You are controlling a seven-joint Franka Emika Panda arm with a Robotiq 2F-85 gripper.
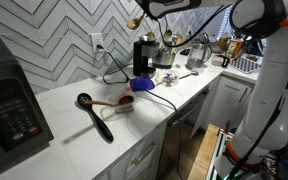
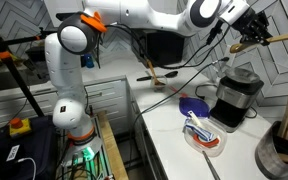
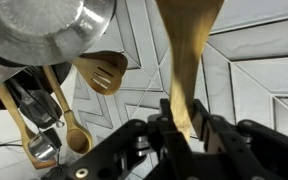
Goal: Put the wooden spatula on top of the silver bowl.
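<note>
My gripper [image 3: 187, 120] is shut on the light tan wooden spatula [image 3: 189, 60], gripping its handle. In both exterior views the gripper [image 1: 156, 9] [image 2: 246, 22] is high above the counter near the tiled wall. The spatula [image 1: 135, 20] [image 2: 280, 40] sticks out sideways from it. In the wrist view the shiny silver bowl [image 3: 54, 28] fills the upper left corner, apart from the spatula. I can pick out the bowl on top of the coffee maker in exterior view 1.
A holder of wooden utensils [image 3: 54, 110], one of them slotted [image 3: 102, 70], stands by the bowl. On the counter lie a black ladle [image 1: 96, 115], a reddish-brown spoon [image 1: 109, 102], a red-rimmed dish [image 1: 124, 101] [image 2: 204, 138] and a blue object [image 1: 142, 84] [image 2: 194, 105]. A black appliance [image 1: 144, 55] [image 2: 234, 95] stands by the wall.
</note>
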